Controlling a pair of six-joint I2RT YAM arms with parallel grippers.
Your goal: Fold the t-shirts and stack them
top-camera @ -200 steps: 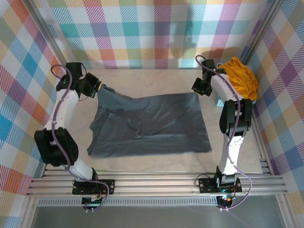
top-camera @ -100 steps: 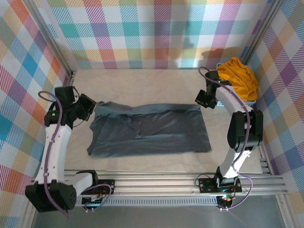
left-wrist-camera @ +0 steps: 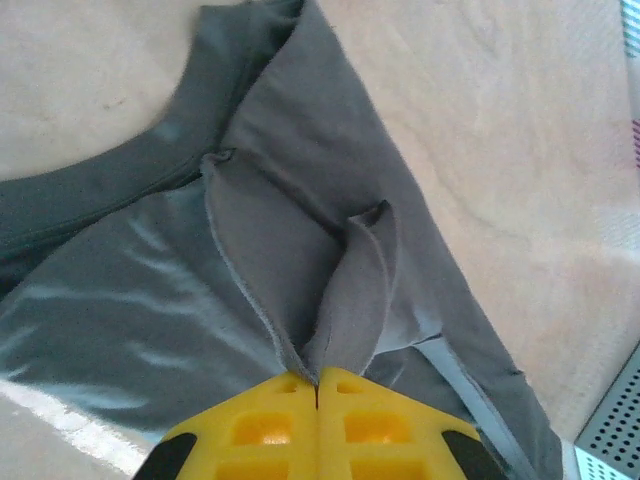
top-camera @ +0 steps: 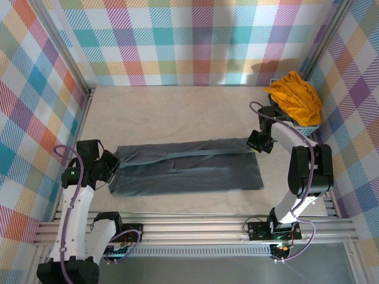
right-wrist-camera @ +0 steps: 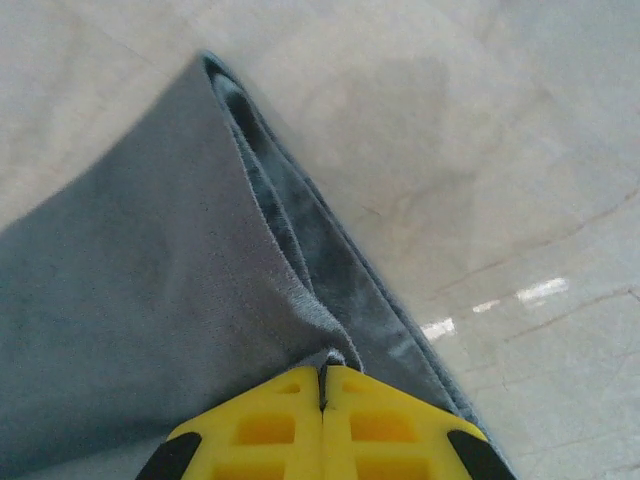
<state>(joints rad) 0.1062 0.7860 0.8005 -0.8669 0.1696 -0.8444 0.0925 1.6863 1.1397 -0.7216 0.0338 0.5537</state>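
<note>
Mustard t-shirt (top-camera: 294, 97) in basket (top-camera: 306, 126) (blue); L gripper (left-wrist-camera: 317, 378) + R gripper (right-wrist-camera: 322, 372) clamp 1 grey t-shirt (top-camera: 189, 174).

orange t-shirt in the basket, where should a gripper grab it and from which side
Pinch a raised fold atop the crumpled orange t-shirt, coming down from above: it is heaped in the blue basket, whose walls likely block the sides.

Overhead view wide — wrist views close, sharing grey t-shirt (top-camera: 186, 168).
</note>
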